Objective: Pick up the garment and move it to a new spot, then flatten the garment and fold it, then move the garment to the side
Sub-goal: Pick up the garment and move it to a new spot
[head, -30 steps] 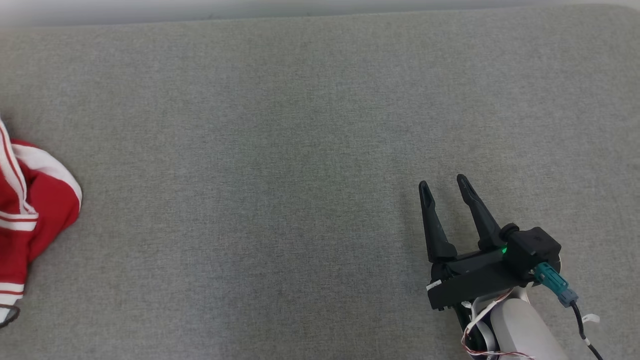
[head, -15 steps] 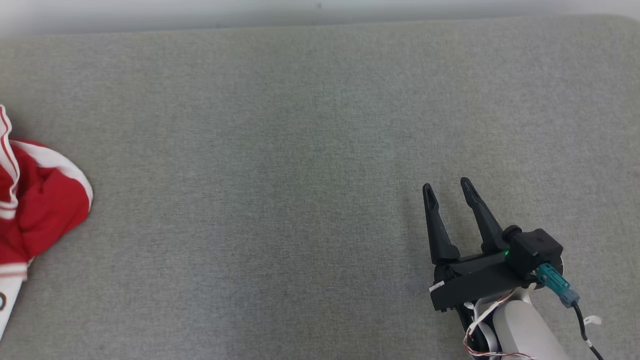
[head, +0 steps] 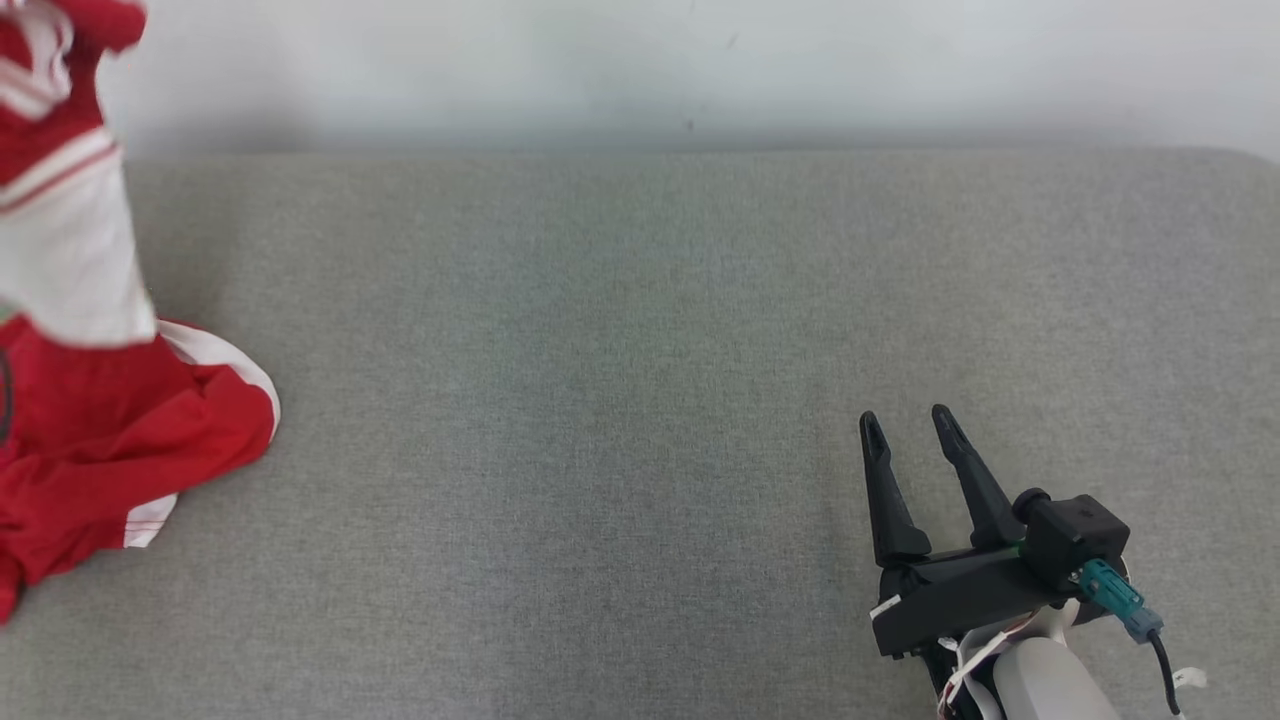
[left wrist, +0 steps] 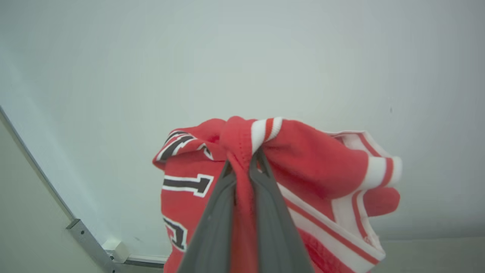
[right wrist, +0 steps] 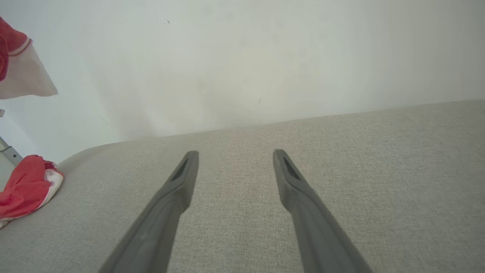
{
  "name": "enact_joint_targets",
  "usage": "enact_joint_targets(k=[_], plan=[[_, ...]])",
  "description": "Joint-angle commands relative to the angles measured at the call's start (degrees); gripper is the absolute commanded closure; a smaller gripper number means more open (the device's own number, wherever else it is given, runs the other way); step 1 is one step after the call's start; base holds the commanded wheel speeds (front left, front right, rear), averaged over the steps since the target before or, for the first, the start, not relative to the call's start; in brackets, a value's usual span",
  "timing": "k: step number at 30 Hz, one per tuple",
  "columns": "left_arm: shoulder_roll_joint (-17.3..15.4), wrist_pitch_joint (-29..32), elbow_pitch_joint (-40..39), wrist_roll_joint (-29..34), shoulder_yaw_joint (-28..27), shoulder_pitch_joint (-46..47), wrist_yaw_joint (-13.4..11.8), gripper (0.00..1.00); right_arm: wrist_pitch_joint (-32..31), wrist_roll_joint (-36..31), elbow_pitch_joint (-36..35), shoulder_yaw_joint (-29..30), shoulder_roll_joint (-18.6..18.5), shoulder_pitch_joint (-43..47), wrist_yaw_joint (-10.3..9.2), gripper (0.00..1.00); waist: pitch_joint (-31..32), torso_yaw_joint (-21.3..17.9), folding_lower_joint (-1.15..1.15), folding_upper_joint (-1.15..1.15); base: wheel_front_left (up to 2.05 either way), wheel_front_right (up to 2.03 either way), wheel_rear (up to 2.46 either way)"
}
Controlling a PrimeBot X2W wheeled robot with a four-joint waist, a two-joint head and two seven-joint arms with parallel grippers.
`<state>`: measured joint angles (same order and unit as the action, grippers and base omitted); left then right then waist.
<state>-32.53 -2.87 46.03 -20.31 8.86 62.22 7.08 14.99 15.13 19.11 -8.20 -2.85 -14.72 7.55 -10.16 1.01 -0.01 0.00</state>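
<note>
Red garment (left wrist: 322,167), 1, clamped in left hand (left wrist: 244,161).

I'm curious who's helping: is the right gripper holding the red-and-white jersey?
No, the right gripper stands open and empty over the grey fabric surface.

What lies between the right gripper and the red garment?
Nothing: in the head view, the grey padded surface is bare from the right gripper to the garment.
</note>
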Motion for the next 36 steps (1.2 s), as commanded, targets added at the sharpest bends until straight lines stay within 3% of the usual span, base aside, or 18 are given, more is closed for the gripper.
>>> enact_joint_targets(k=[1,5,11,20,29,36], plan=[[0.8,1.0,-3.4,-1.2,0.4,1.3,0.2,1.00,0.3,0.8,0.0,-0.1,-0.1,0.9,-0.12,0.00,2.3,-0.1,0.01,0.00,0.00,0.00,0.00],[1.8,3.6,-10.6,-2.7,2.0,2.2,0.4,1.00,0.3,1.5,0.0,0.1,-0.1,0.9,-0.12,0.00,3.0,-1.5,0.01,0.00,0.00,0.00,0.00],[3.0,9.2,-25.2,-5.8,3.7,0.1,0.2,1.00,0.2,2.4,-0.5,-0.1,-0.1,1.3,-0.12,0.00,3.6,-7.0,0.01,0.00,0.00,0.00,0.00],[5.7,14.9,-40.8,-8.7,5.1,-7.5,-3.1,1.00,0.3,2.2,-0.6,1.3,0.0,1.5,-0.12,0.00,2.0,-17.3,0.01,0.00,0.00,0.00,0.00],[11.6,12.7,-41.0,-10.4,8.8,-17.3,-5.3,1.00,0.3,3.0,-1.0,1.8,0.0,1.1,-0.12,0.00,0.4,-21.2,0.01,0.00,0.00,0.00,0.00],[16.1,8.8,-32.0,-11.5,13.1,-25.5,-4.0,1.00,0.3,3.8,-0.9,0.8,-0.1,0.1,-0.12,0.00,-0.8,-21.4,0.01,0.00,0.00,0.00,0.00]])
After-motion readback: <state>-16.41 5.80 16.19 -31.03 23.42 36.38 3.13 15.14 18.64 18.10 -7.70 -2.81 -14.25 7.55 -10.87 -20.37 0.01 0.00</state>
